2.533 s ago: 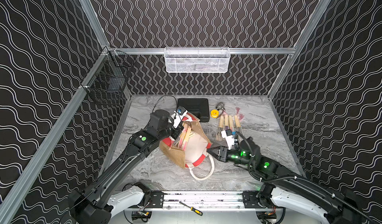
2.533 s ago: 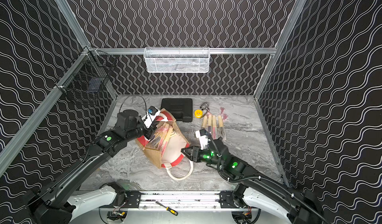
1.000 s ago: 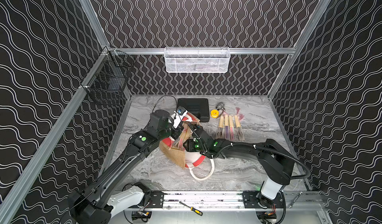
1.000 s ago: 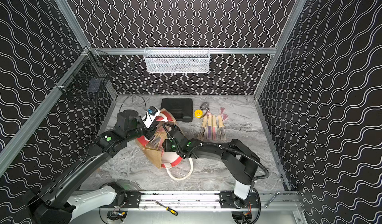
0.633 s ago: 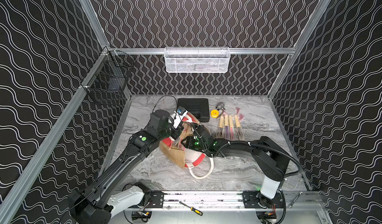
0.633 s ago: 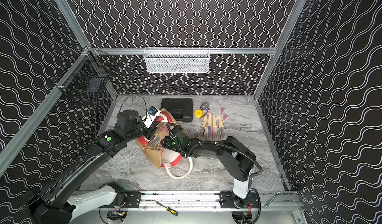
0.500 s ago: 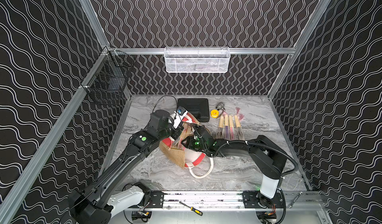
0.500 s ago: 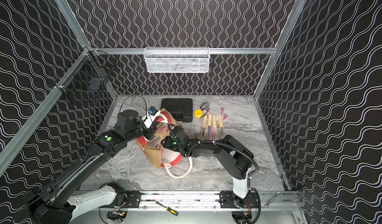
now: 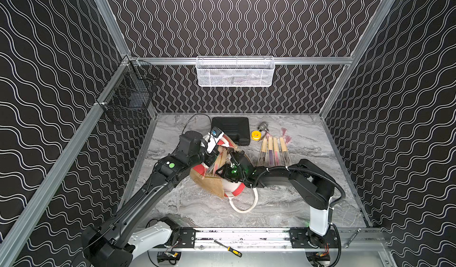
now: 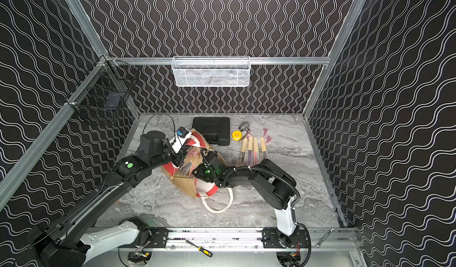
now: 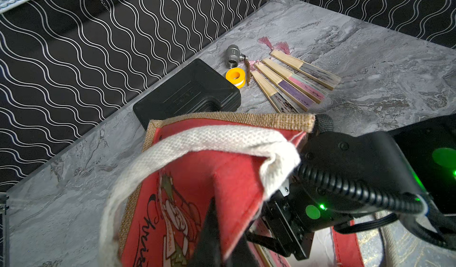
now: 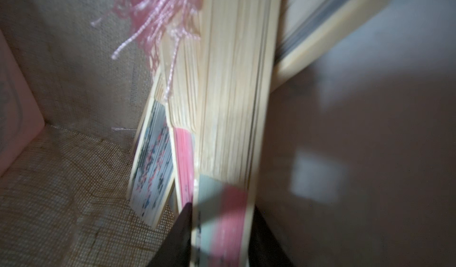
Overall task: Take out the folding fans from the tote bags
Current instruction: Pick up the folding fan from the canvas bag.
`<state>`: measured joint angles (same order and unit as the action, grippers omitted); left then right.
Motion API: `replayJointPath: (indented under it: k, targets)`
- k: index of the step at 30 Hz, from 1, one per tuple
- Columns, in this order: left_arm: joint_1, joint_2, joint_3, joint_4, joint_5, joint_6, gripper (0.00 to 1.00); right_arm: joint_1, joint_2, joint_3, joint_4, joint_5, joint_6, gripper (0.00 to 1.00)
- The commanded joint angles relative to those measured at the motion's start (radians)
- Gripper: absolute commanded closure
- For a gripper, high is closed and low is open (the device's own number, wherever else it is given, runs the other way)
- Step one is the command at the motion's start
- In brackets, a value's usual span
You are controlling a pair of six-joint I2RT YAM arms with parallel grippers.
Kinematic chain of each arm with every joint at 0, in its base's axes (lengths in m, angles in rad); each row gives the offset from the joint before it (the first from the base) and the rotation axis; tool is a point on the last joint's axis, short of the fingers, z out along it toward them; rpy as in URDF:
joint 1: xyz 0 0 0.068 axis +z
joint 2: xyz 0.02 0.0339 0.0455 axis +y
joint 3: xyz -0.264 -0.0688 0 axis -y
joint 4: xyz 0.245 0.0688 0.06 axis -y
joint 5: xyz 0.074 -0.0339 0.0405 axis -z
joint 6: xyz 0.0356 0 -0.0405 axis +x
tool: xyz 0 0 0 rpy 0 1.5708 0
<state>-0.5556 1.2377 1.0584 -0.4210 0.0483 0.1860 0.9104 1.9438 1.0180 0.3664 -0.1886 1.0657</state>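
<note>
- since the right gripper [image 12: 222, 231] sits inside the tote bag [image 9: 217, 189], what matters is how the pink-edged fan [image 12: 229, 130] lies to it: directly between the two dark fingers [image 12: 183, 231], at its pleated end.
- that fan's long axis runs straight away from the wrist, with the ribs and pink tassel [image 12: 150, 14] at the far end, so it lies roughly in line with the arm's reach rather than across it.
- the jaws stand one on each outer side of it, close against it. the view is blurred, and i cannot tell whether they pinch it or only flank it.
- other fans [image 12: 150, 159] lean just beside it against the jute wall. i judge that drawing back along the fan's length would be least likely to drag them.
- the left gripper [image 11: 214, 243] is pressed together on the bag's red side panel [image 11: 232, 174] near the rim, which looks to hold the mouth open. it is at the edge, not on any fan, so the right arm is the nearer one.
- four fans [image 9: 272, 152] lie side by side on the marble table [image 9: 296, 204], apart from the bag on the right arm's side, near a yellow roll [image 9: 256, 134].
</note>
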Motion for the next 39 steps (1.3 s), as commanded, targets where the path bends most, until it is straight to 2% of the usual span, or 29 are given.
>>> replayJointPath:
  k: [1,4,15,29,39]
  targets:
    - [0.0,0.002,0.0,0.022,0.005,-0.003,1.0,-0.004,-0.005,0.003,0.013,-0.002,0.018,0.7]
    - [-0.001,0.002,-0.001,0.022,0.008,-0.003,1.0,-0.003,-0.034,-0.012,0.013,0.009,0.002,0.75]
    - [-0.001,0.002,-0.002,0.024,0.007,-0.002,1.0,-0.004,-0.123,-0.081,-0.001,0.014,-0.051,0.87]
    - [0.0,0.007,-0.002,0.022,0.001,-0.003,1.0,-0.002,-0.239,-0.103,-0.102,0.04,-0.159,0.93]
    - [-0.001,0.005,0.0,0.022,-0.01,0.0,1.0,-0.001,-0.354,-0.067,-0.326,-0.047,-0.393,0.93]
